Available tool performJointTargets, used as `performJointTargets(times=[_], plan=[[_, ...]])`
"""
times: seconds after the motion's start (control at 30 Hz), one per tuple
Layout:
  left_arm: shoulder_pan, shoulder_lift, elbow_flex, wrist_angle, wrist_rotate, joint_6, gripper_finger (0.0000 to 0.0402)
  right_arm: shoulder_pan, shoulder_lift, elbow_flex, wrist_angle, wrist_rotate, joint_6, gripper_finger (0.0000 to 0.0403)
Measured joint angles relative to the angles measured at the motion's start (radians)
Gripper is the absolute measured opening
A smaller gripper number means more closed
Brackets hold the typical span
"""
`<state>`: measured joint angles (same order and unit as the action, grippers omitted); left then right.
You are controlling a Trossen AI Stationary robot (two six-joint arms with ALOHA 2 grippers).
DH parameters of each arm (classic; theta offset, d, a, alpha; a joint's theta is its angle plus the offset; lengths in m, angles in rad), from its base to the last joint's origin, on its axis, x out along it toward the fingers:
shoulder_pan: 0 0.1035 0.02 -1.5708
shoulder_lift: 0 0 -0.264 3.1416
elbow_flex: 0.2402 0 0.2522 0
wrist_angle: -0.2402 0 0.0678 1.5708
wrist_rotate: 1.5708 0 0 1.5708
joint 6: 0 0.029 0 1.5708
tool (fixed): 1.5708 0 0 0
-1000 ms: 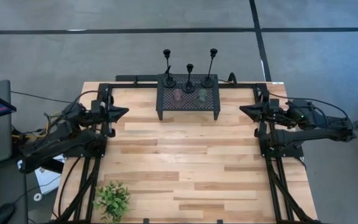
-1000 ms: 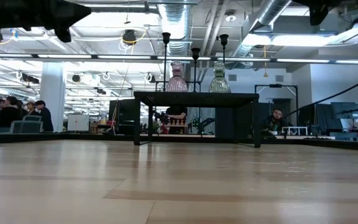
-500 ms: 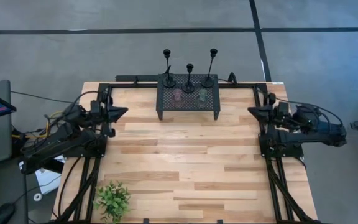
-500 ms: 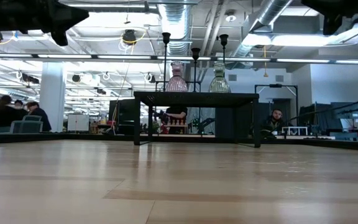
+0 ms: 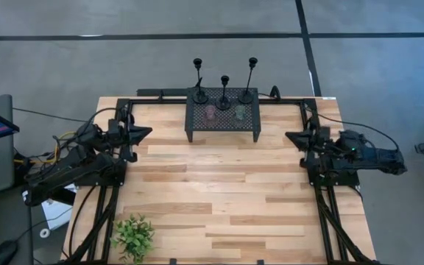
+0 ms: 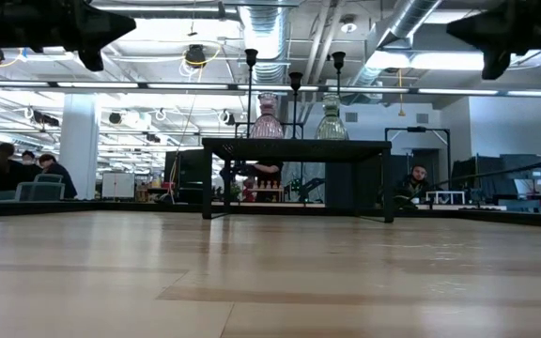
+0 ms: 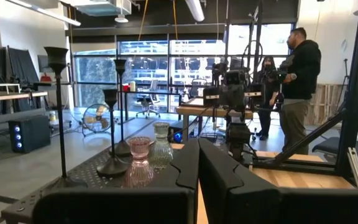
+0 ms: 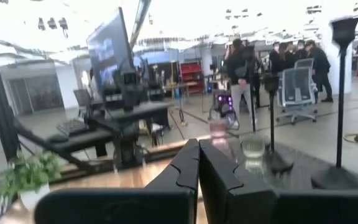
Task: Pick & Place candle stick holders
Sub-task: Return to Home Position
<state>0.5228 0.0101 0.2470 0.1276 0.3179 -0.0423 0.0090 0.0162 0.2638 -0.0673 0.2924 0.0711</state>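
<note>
Three slim black candle stick holders (image 5: 199, 82) (image 5: 224, 92) (image 5: 249, 81) stand on their round bases along the far side of a black mesh stand (image 5: 223, 126) at the table's far middle. In the left wrist view they show as holders (image 7: 59, 118) (image 7: 112, 134) (image 7: 120, 106). My left gripper (image 5: 147, 132) hovers shut at the left edge, pointing toward the stand, and shows shut in its own wrist view too (image 7: 198, 163). My right gripper (image 5: 290, 137) hovers shut at the right edge (image 8: 198, 163). Neither one touches anything.
A pink glass vase (image 5: 210, 112) and a green one (image 5: 239, 112) stand on the mesh stand in front of the holders. A small leafy plant (image 5: 133, 235) sits at the near left corner. Bare wooden tabletop (image 5: 219, 191) lies between the arms. People (image 7: 300, 74) stand beyond the table.
My right gripper has come down at the table's right edge while its arm has folded back, and it has stayed shut. The holders, vases and plant stand as before.
</note>
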Motion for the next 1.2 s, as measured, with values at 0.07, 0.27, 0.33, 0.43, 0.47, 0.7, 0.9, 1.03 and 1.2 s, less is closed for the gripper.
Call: performJointTargets(times=[0.07,0.27,0.33,0.43,0.47,0.7,0.9,1.03,1.2], plan=[[0.0,0.0,0.0,0.0,0.0,0.0,0.0006,0.0,-0.007,-0.034,0.02,-0.001,0.0,0.0],[0.0,0.0,0.0,0.0,0.0,0.0,0.0007,0.0,-0.011,-0.113,0.101,-0.004,0.001,0.0],[0.0,0.0,0.0,0.0,0.0,0.0,0.0007,0.0,-0.012,-0.108,0.118,-0.006,0.001,0.0],[0.0,0.0,0.0,0.0,0.0,0.0,0.0007,0.0,-0.013,-0.109,0.103,-0.022,0.0,0.0],[0.0,0.0,0.0,0.0,0.0,0.0,0.0007,0.0,-0.013,-0.109,0.096,-0.04,-0.001,0.0],[0.0,0.0,0.0,0.0,0.027,0.0,0.0007,0.024,-0.013,-0.168,0.112,-0.133,0.008,0.0],[0.0,0.0,0.0,0.0,0.034,-0.005,0.0008,0.065,-0.011,-0.256,0.212,-0.136,0.007,0.0],[0.0,0.0,0.0,-0.001,0.038,-0.024,0.0008,0.093,-0.005,-0.256,0.207,-0.136,-0.015,0.0],[0.0,0.0,0.0,0.0,0.048,-0.026,0.0008,0.123,-0.005,-0.256,0.159,-0.136,-0.018,0.0]])
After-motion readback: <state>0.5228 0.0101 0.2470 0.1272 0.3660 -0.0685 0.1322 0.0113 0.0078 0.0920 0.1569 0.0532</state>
